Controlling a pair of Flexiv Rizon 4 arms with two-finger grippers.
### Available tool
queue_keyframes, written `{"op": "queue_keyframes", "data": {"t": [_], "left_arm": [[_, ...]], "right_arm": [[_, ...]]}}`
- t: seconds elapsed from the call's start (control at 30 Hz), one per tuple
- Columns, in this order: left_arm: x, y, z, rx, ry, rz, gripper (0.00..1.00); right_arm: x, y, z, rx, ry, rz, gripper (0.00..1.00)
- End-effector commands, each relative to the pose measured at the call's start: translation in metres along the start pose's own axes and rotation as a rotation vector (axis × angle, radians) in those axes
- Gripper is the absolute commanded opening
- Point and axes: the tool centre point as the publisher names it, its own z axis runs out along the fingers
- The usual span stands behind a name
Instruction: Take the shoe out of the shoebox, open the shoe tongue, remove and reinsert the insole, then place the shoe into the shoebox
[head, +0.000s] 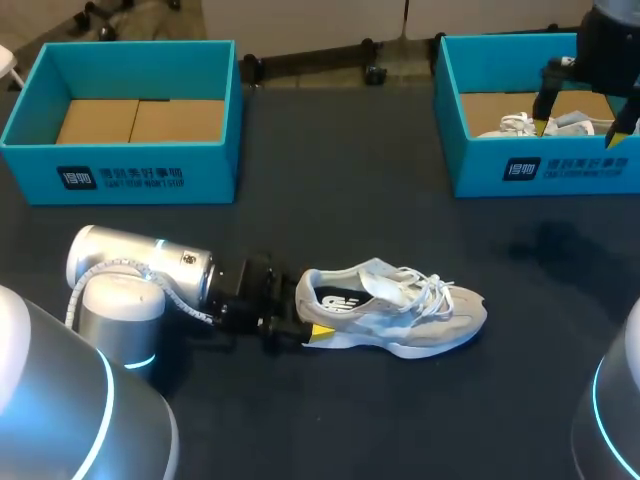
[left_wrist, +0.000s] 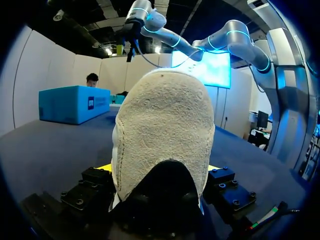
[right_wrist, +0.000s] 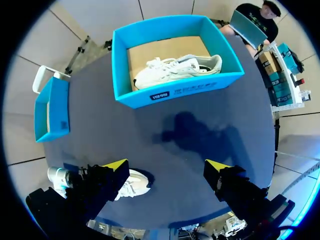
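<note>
Left gripper (left_wrist: 158, 169) pinches the shoe (head: 400, 305) at its heel, both fingers snug; right gripper (right_wrist: 166, 166) hangs spread wide, high over the table (head: 350, 180).

My left arm (head: 140, 270) is lying low and almost level over the worktop (head: 330, 200), coming in from the left with its wrist pointing to the right. The left pincer (head: 306, 318) is gripping the heel of the shoe (head: 395, 310), its yellow tips pressing in from both sides. My right arm (head: 608, 45) is hanging high on the far right. The right pincer (head: 584, 124) is pointing straight down, its fingers standing wide apart.
</note>
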Motion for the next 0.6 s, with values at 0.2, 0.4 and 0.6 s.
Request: {"op": "queue_keyframes", "data": {"t": [0.2, 0.4, 0.6], "left_arm": [[0.0, 0.004, 0.001, -0.001, 0.0, 0.0, 0.0], [0.0, 0.004, 0.001, -0.001, 0.0, 0.0, 0.0], [0.0, 0.004, 0.001, -0.001, 0.0, 0.0, 0.0]], "right_arm": [[0.052, -0.026, 0.015, -0.026, -0.045, -0.068, 1.0], [0.107, -0.063, 0.031, -0.04, -0.074, -0.175, 1.0], [0.133, -0.089, 0.038, -0.038, -0.092, -0.207, 1.0]]}}
